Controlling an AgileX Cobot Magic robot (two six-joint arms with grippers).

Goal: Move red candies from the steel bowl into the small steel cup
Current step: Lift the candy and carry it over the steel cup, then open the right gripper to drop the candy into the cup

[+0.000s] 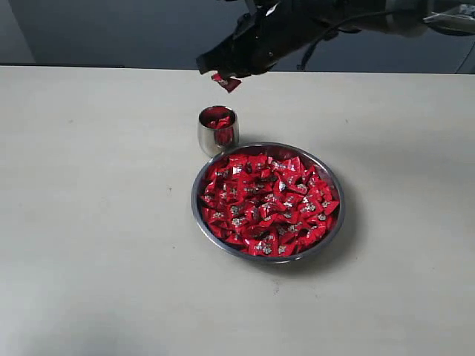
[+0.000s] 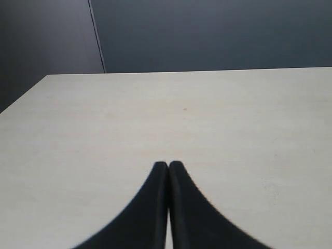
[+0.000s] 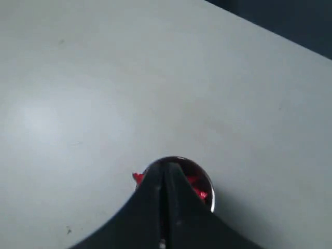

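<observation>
Above the small steel cup, the right gripper pinches one red candy tight, so it should line up over the cup's mouth before letting go, while the steel bowl stays full and the left gripper rests closed, empty.

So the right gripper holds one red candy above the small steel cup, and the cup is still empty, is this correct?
Not quite. The small steel cup is not empty: the exterior view shows red candies inside it already. The rest holds: the right gripper is shut on one red candy above the cup.
</observation>
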